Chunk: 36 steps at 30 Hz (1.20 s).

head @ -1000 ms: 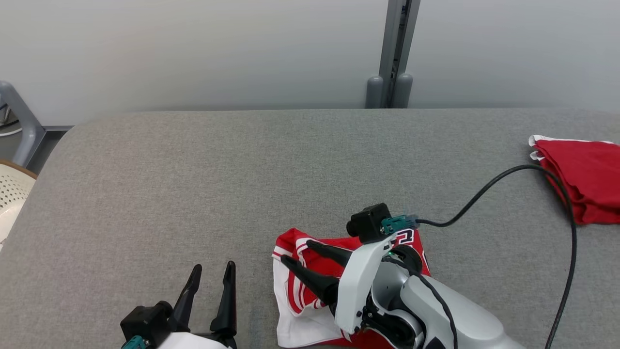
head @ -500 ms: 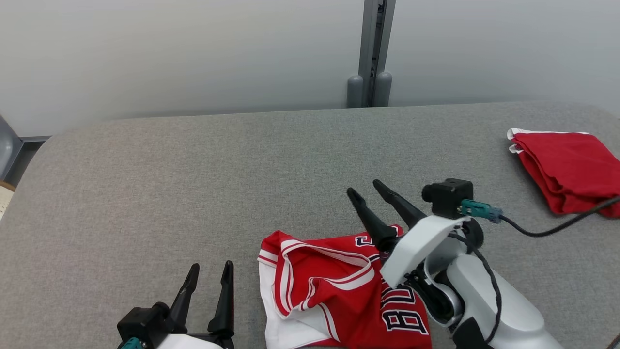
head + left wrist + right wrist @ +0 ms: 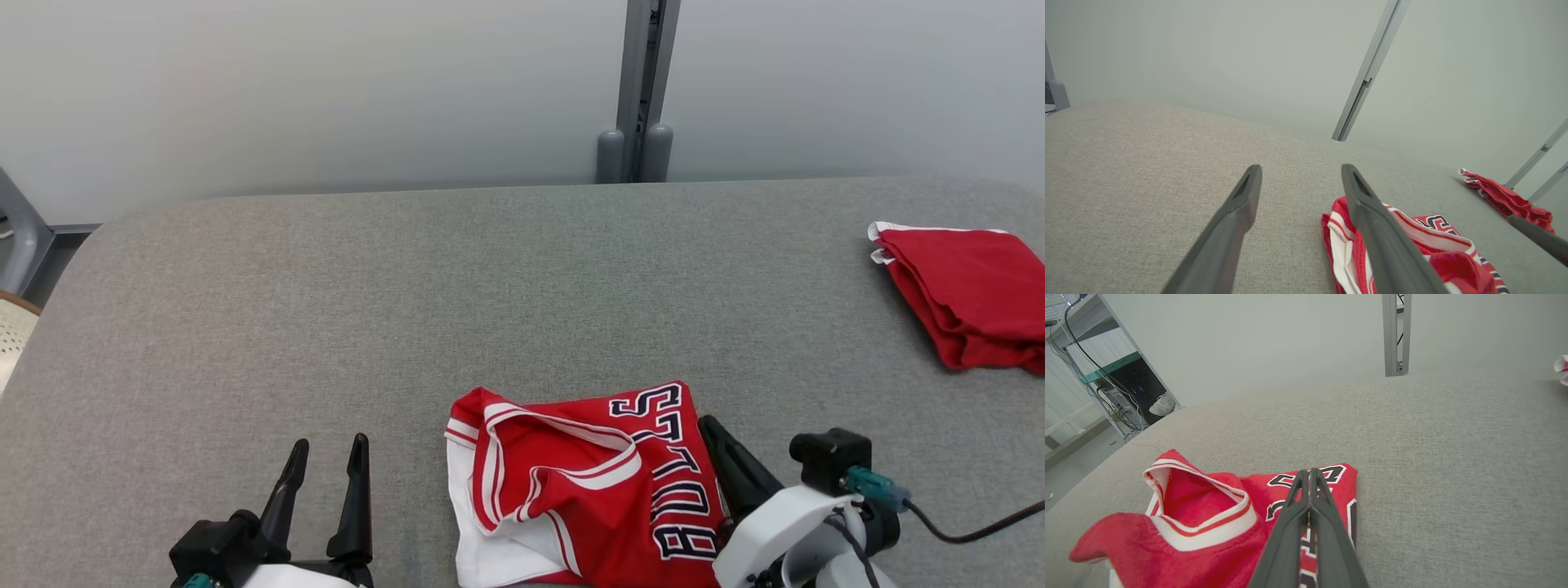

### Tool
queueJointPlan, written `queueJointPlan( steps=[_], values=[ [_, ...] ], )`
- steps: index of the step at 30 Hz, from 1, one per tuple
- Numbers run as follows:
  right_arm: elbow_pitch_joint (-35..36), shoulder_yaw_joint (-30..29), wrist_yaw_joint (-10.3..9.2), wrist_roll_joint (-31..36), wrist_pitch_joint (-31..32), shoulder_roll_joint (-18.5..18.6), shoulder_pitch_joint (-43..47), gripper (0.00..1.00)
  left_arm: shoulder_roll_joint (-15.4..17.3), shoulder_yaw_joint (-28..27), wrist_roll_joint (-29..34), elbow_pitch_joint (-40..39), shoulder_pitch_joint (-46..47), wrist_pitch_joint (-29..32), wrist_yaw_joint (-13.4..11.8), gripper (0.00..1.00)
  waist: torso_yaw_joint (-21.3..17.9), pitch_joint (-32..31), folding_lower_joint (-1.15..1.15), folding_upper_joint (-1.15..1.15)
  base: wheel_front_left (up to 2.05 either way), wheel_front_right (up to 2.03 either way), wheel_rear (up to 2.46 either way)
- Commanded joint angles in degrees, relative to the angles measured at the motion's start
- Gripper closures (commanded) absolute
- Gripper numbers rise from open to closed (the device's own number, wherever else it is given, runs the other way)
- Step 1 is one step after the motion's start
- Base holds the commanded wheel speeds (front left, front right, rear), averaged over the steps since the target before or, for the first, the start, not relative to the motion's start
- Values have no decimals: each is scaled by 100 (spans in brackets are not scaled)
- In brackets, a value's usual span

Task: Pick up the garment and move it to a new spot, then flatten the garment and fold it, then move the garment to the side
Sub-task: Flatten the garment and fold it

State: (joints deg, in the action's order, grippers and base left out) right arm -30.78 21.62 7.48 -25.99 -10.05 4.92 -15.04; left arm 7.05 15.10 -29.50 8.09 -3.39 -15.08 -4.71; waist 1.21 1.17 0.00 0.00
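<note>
Lying crumpled at the near edge of a grey cloth-covered desk (image 3: 408,269), a red and white jersey (image 3: 588,490) shows dark lettering. The right gripper (image 3: 709,423) has its fingers pressed together at the jersey's right edge. The left gripper (image 3: 330,443) has its fingers spread, just left of it. A folded red garment (image 3: 971,294) lies far right.

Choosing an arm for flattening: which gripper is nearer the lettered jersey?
Right. The right gripper, fingers shut, lies at the right edge of the jersey; the left gripper stands apart, off its left side.
</note>
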Motion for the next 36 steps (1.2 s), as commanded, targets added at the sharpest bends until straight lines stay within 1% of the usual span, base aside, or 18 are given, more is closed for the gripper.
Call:
queueJointPlan(
  steps=[1, 7, 11, 13, 14, 18, 23, 29, 31, 34, 36],
  values=[
    [41, -29, 3, 54, -3, -29, 133, 100, 59, -30, 6, -29, -64, -7, -35, 0, 45, 2, 0, 0, 0, 0, 0],
    [-82, 24, 2, 152, 78, -153, 339, 100, 86, 1, -11, -57, -55, 27, -40, 0, 214, 3, 0, 0, 0, 0, 0],
    [-401, 62, 2, 192, 154, -179, 217, 100, 92, 28, -11, -60, -54, 52, -52, 0, 353, -8, 0, 0, 0, 0, 0],
    [-564, 193, 3, 31, 142, -187, 179, 100, 95, 47, -13, -52, -57, 64, -49, 0, 438, -24, 0, 0, 0, 0, 0],
    [-658, 428, 3, -218, 142, -191, 129, 100, 106, 56, -23, -53, -67, 68, -45, 0, 515, -41, 0, 0, 0, 0, 0],
    [-728, 1098, 2, -775, 74, -190, 26, 100, 125, 58, -27, -65, -98, 84, -70, 0, 641, -79, 0, 0, 0, 0, 0],
    [-813, 1927, 3, -1268, -28, -184, -145, 100, 162, 75, -42, -89, -135, 114, -84, 0, 766, -108, 0, 0, 0, 0, 0],
    [-1029, 2791, 2, -1579, -12, -182, -370, 100, 193, 71, -77, -118, -178, 114, -108, 0, 832, -113, 0, 0, 0, 0, 0],
    [-1113, 3035, 2, -1584, -43, -182, -468, 100, 200, 65, -91, -126, -178, 111, -121, 0, 830, -108, 0, 0, 0, 0, 0],
    [-1182, 3327, 2, -1596, -155, -184, -592, 100, 203, 56, -87, -140, -191, 107, -132, 0, 808, -92, 0, 0, 0, 0, 0],
    [-1199, 3398, 2, -1655, -234, -180, -660, 100, 198, 62, -97, -144, -191, 105, -140, 0, 785, -79, 0, 0, 0, 0, 0]
  ],
)
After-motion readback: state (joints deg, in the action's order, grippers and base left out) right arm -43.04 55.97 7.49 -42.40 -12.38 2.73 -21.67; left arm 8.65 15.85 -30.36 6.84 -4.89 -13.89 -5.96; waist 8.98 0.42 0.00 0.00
